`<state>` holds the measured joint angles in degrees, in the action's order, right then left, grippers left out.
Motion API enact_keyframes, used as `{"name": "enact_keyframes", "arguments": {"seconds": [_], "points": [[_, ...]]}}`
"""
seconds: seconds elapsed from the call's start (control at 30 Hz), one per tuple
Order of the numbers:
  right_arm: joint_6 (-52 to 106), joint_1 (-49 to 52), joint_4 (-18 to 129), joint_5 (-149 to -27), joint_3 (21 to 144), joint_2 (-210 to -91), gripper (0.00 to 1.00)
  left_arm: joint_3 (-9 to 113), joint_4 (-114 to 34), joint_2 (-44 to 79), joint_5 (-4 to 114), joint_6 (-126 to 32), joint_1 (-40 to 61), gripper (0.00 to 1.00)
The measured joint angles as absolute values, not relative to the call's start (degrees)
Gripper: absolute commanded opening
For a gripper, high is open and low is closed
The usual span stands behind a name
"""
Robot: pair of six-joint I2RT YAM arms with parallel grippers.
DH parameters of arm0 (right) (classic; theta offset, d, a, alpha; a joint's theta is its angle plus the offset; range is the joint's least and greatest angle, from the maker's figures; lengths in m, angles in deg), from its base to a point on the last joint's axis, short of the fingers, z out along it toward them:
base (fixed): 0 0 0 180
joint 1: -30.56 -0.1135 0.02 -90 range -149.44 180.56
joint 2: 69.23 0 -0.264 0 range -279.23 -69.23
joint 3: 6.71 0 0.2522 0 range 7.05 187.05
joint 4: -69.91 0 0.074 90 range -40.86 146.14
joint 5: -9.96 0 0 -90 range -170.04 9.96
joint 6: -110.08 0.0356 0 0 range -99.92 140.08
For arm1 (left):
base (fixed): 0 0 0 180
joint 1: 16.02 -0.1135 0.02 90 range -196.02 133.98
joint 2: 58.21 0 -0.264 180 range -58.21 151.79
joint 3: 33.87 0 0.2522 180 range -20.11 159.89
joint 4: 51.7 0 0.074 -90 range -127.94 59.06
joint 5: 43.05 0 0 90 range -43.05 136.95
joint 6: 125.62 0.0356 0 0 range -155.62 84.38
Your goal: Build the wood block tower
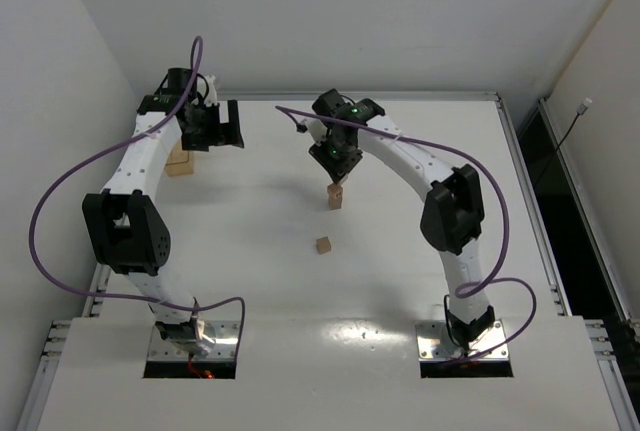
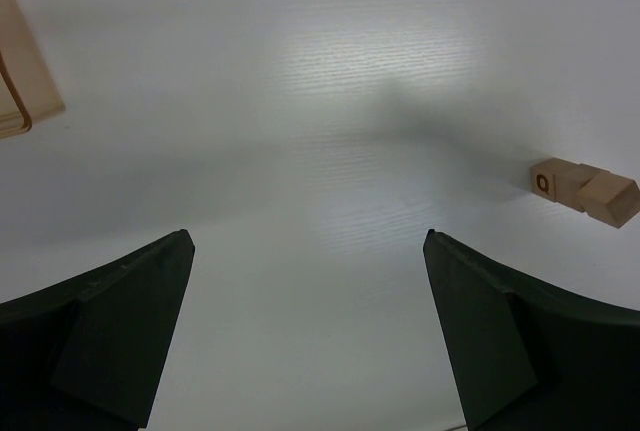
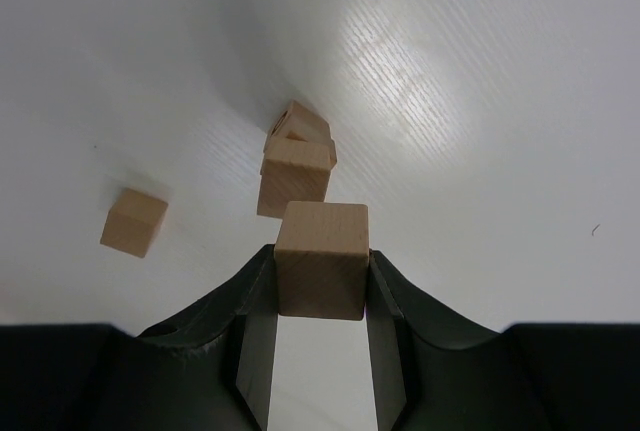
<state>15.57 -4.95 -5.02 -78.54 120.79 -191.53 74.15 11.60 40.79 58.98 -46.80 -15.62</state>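
Note:
The wood block tower [image 1: 335, 194] is a short stack of small tan cubes in the middle of the table. It also shows in the right wrist view [image 3: 294, 173] and at the right of the left wrist view [image 2: 583, 190]. My right gripper [image 1: 337, 163] hovers just above it, shut on a wooden cube [image 3: 321, 260] held between the fingertips. A loose cube [image 1: 323, 245] lies nearer the arms and shows in the right wrist view [image 3: 133, 222]. My left gripper [image 1: 222, 129] is open and empty at the far left [image 2: 308, 241], apart from the tower.
A flat tan tray [image 1: 180, 162] lies under the left arm at the far left; its corner shows in the left wrist view [image 2: 22, 71]. White walls close in the table's back and sides.

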Motion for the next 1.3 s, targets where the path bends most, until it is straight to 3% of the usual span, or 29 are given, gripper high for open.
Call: {"name": "enact_keyframes", "arguments": {"seconds": [1.3], "points": [[13.86,-5.95,-5.7,-81.6,120.74,-192.58,0.0,73.25,11.27,41.12,59.0,-46.8,-15.64,0.99]]}}
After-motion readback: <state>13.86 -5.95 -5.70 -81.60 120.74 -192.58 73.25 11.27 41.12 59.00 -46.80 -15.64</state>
